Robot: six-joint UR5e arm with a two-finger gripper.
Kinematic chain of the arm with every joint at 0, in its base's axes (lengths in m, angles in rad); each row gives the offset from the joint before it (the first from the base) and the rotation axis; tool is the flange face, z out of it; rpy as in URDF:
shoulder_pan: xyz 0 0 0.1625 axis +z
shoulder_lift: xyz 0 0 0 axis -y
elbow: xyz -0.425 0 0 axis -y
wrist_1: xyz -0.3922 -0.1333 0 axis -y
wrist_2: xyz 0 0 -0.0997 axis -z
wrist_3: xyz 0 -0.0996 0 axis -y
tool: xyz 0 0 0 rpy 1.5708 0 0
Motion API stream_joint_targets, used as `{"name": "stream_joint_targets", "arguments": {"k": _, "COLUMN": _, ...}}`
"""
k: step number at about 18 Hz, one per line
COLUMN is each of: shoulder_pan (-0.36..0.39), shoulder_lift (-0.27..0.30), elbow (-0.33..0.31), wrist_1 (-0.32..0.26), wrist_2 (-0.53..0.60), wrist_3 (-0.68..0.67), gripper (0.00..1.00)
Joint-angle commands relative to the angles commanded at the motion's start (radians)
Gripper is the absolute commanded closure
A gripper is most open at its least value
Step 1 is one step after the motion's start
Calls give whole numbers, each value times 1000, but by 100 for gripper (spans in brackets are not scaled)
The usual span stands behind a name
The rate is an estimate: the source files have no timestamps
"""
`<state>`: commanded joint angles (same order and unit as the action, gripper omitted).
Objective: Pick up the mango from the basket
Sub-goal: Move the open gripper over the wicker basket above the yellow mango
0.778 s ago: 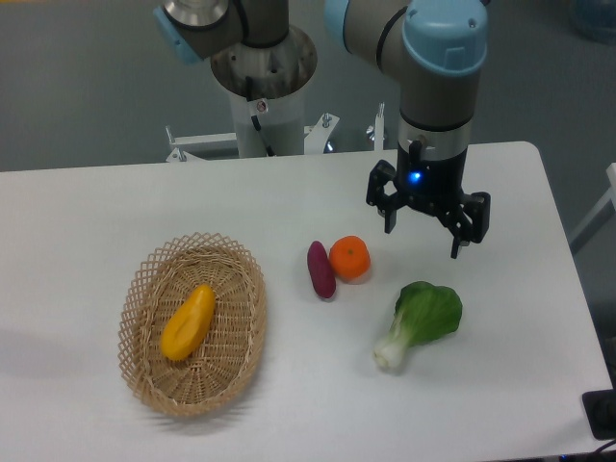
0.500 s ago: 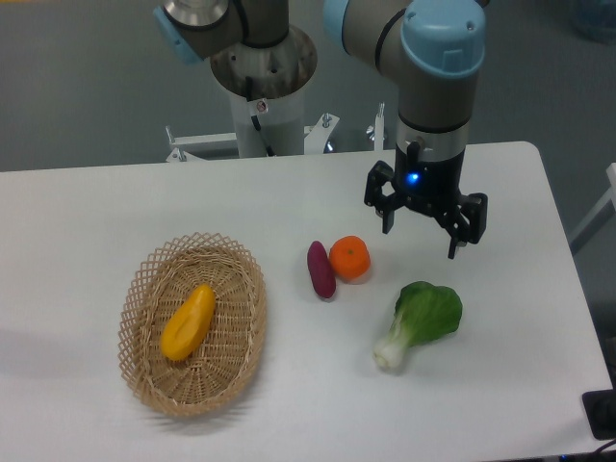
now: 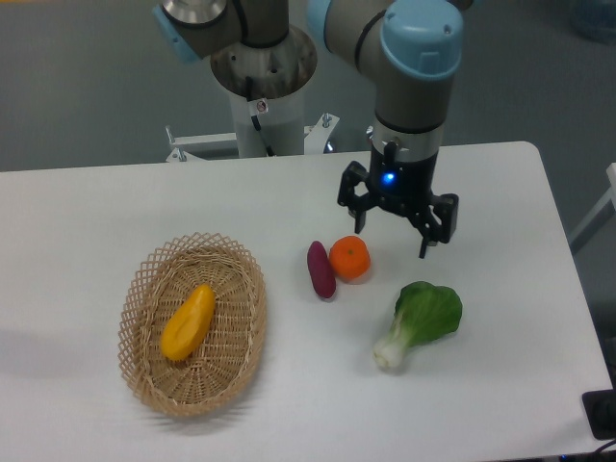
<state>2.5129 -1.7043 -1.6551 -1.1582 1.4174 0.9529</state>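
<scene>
While the gripper (image 3: 392, 222) hangs with its jaws spread and nothing between them, well apart from the basket (image 3: 144, 289), the mango (image 3: 189, 321) lies slantwise inside it. A good approach carries the arm left over the orange (image 3: 349, 257) and eggplant (image 3: 320, 269), then turns the fingers across the mango's narrow width before descending.

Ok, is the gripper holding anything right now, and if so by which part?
Nothing is held. The gripper is open and empty above the table, near the orange; the mango lies untouched in the basket.
</scene>
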Motion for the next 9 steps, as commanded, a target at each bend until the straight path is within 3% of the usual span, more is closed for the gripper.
{"name": "stream_joint_targets", "arguments": {"k": 6, "shoulder_pan": -137, "shoulder_lift": -46, "elbow": -40, "wrist_1": 24, "wrist_2": 11, "wrist_3": -227, "gripper": 0}}
{"name": "stream_joint_targets", "arguments": {"k": 9, "shoulder_pan": -187, "shoulder_lift": -66, "elbow": -84, "wrist_1": 145, "wrist_2": 9, "wrist_3": -298, "gripper": 0}}
